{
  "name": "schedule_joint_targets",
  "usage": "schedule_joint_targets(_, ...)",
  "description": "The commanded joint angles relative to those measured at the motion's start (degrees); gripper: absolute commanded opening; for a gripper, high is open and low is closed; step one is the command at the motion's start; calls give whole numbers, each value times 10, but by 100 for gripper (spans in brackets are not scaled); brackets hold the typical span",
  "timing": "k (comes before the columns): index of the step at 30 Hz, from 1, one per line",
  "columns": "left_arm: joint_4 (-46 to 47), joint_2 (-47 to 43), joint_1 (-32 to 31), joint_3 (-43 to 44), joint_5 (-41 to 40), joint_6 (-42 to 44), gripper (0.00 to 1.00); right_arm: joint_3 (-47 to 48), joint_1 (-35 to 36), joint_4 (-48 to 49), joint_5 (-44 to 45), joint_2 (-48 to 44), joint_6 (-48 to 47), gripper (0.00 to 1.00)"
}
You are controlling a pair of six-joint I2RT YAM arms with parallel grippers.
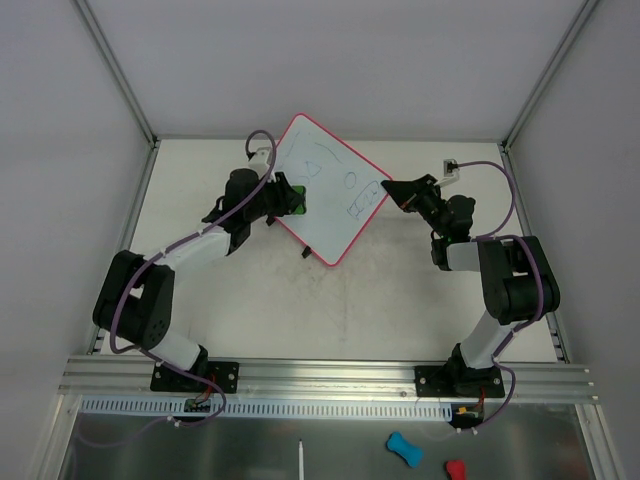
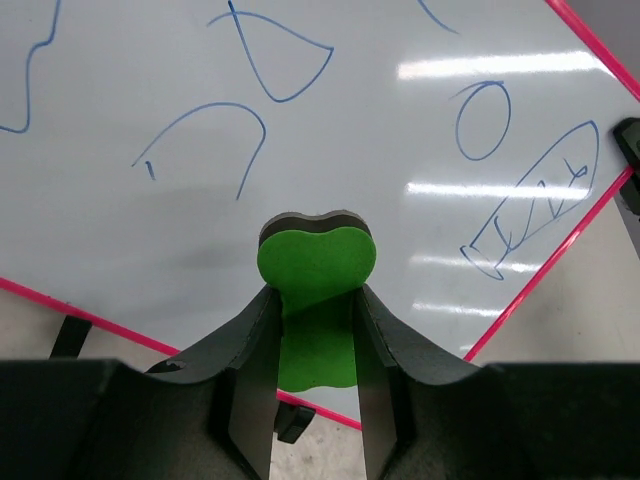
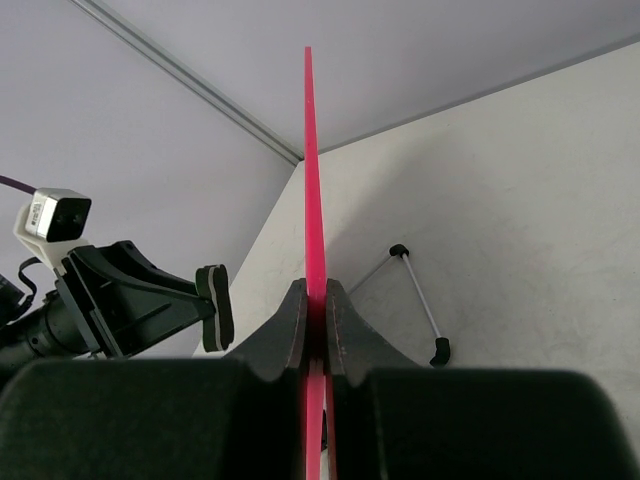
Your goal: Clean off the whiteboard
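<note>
The whiteboard [image 1: 325,190], white with a pink-red frame and blue scribbles, lies face up, turned at an angle, above the middle of the table. My right gripper [image 1: 398,189] is shut on its right edge; in the right wrist view the pink frame [image 3: 313,180] runs edge-on between the fingers of that gripper [image 3: 316,305]. My left gripper [image 1: 287,198] is shut on a green eraser [image 1: 298,196] at the board's left side. In the left wrist view this gripper [image 2: 316,320] holds the eraser [image 2: 316,275] in front of the board face [image 2: 330,170], below the scribbles. I cannot tell whether the eraser touches the board.
The board's wire foot [image 3: 418,300] with black tips is underneath it. A blue object [image 1: 403,448], a red object [image 1: 455,469] and a white stick [image 1: 300,460] lie on the metal shelf in front of the arm bases. Grey walls enclose the table.
</note>
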Motion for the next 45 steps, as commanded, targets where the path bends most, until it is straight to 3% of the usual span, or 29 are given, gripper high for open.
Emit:
schedule_joint_targets(1, -56, -20, 4, 39, -51, -7, 0, 16, 19, 27, -44, -3, -7, 0)
schedule_joint_targets(4, -94, -13, 24, 58, -69, -29, 0, 15, 20, 27, -44, -3, -7, 0)
schedule_joint_targets(16, -85, 83, 132, 114, 78, -107, 0, 15, 19, 27, -45, -3, -8, 0)
schedule_joint_targets(45, -99, 218, 100, 222, -20, -62, 0, 19, 19, 27, -48, -3, -6, 0)
